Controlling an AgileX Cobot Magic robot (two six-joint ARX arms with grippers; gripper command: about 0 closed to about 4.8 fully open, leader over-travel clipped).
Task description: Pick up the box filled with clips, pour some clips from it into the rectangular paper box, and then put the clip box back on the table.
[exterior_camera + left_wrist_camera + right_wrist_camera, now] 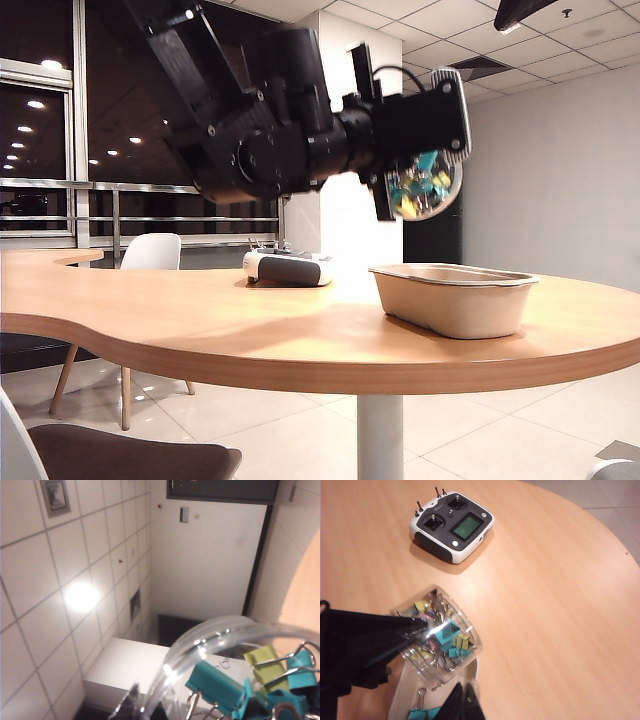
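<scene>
The left gripper [415, 150] is clamped on the box filled with clips [424, 187], holding it high above the rectangular paper box [455, 296], tipped onto its side so its round axis lies roughly level. The tray's long axis runs along the table [200, 320] directly under the jar, so pouring calls only for more tilt. Some clips [422, 712] already lie in the tray. The right gripper [465, 705] hovers high above the table, fingers together and empty.
</scene>
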